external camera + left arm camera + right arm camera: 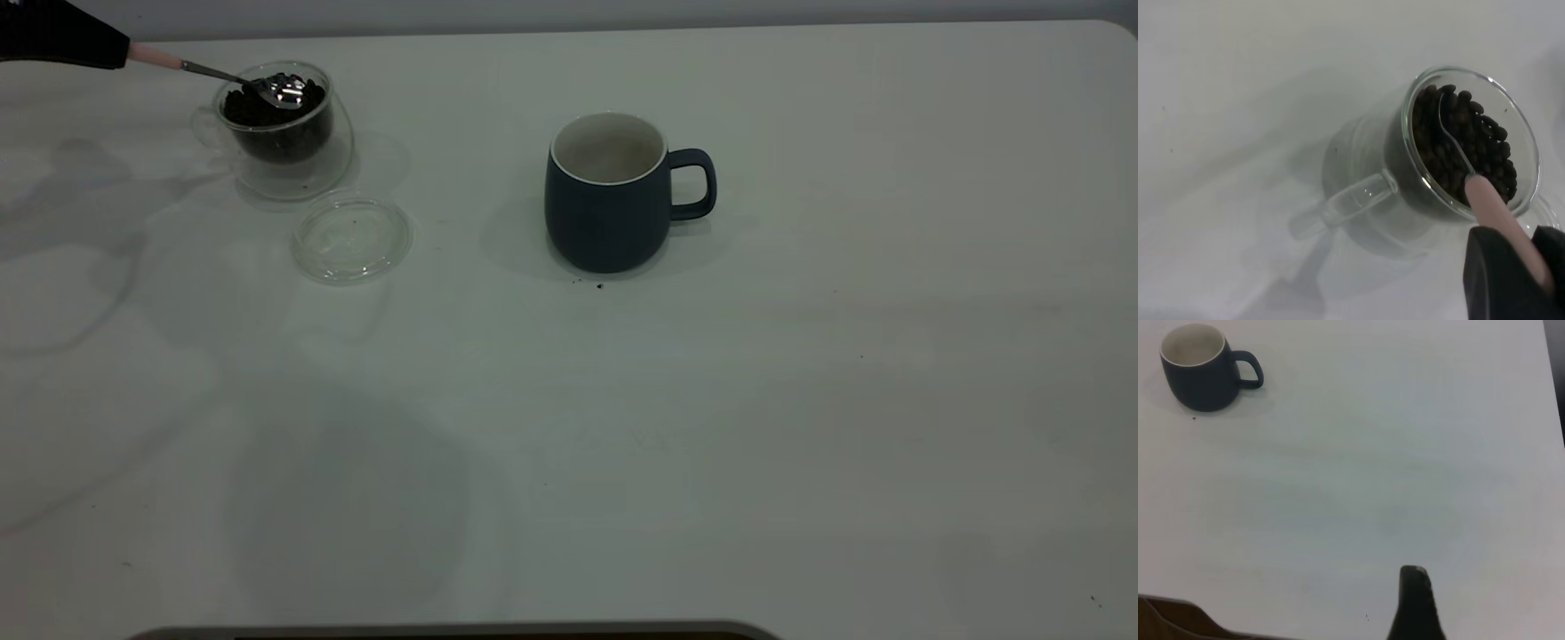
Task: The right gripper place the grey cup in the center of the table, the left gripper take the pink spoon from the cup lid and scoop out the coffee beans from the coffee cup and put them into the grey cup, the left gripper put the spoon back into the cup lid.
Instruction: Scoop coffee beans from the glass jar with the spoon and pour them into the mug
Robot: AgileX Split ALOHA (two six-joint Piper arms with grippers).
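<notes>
The glass coffee cup (277,133) holds dark coffee beans (1471,143) and stands at the far left of the table. My left gripper (114,52) is shut on the handle of the pink spoon (1491,200), whose metal bowl (284,90) rests on the beans inside the cup. The clear cup lid (351,238) lies flat just in front of the coffee cup, with nothing on it. The grey cup (609,196) stands upright near the table's centre, handle to the right, its inside white. My right gripper (1415,603) hangs over bare table, far from the grey cup (1201,368).
A dark speck (599,285) lies on the table just in front of the grey cup. The white table (800,427) stretches wide to the right and front. A dark edge (444,633) borders the near side.
</notes>
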